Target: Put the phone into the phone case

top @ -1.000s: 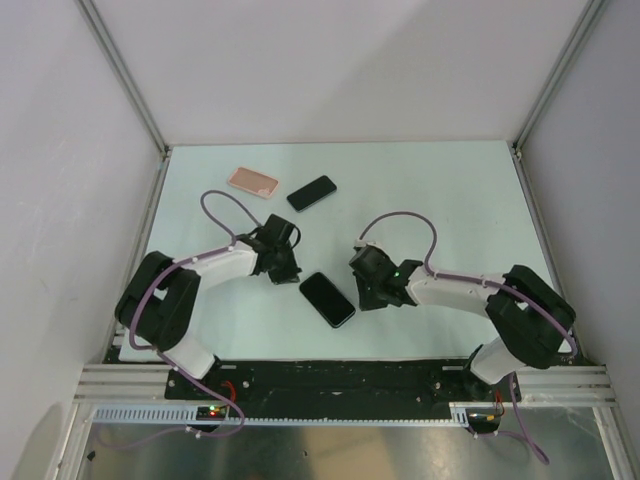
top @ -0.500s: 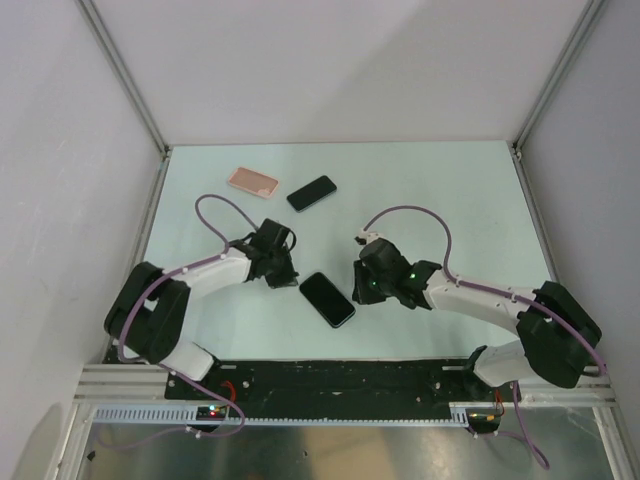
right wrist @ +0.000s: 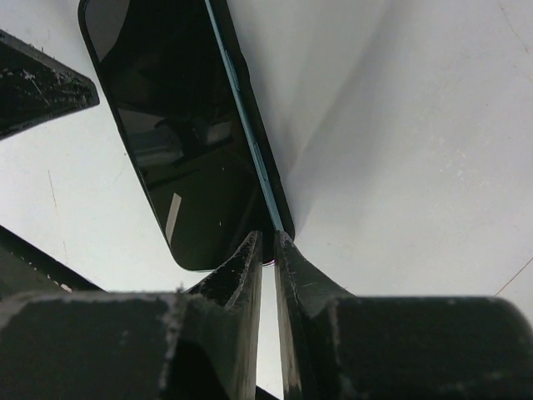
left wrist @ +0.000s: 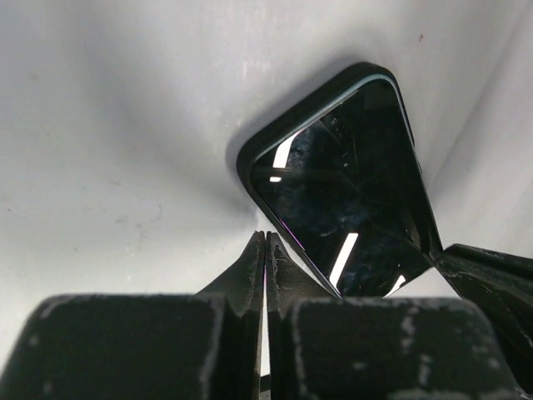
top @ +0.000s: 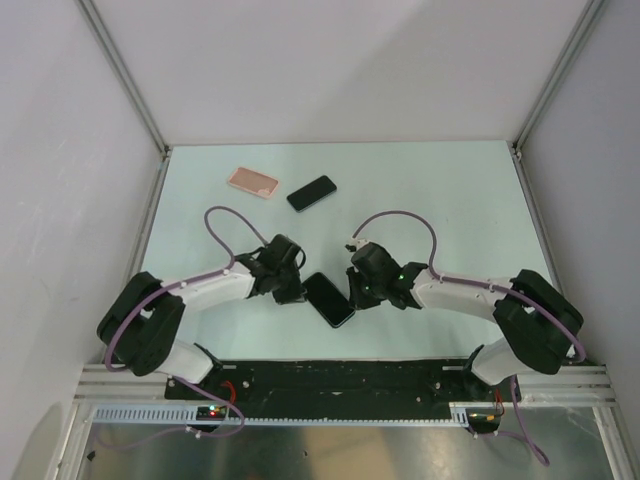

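A black phone [top: 329, 299] lies flat, screen up, at the table's front middle, between my two grippers. My left gripper [top: 294, 291] is shut and empty, its tips at the phone's left long edge [left wrist: 350, 175]. My right gripper [top: 353, 289] is shut to a thin slit, its tips against the phone's right corner [right wrist: 196, 142]; nothing is held between the fingers. The salmon-pink phone case [top: 252, 181] lies flat at the back left, far from both grippers and out of both wrist views.
A second black phone [top: 311, 193] lies just right of the case. The side walls and metal frame posts [top: 160, 150] bound the table. Each arm's cable loops above its wrist [top: 395, 218].
Both grippers have closed in on the front phone, the left moving right and nearer, the right moving left, so they now flank it. The phone has hardly shifted.
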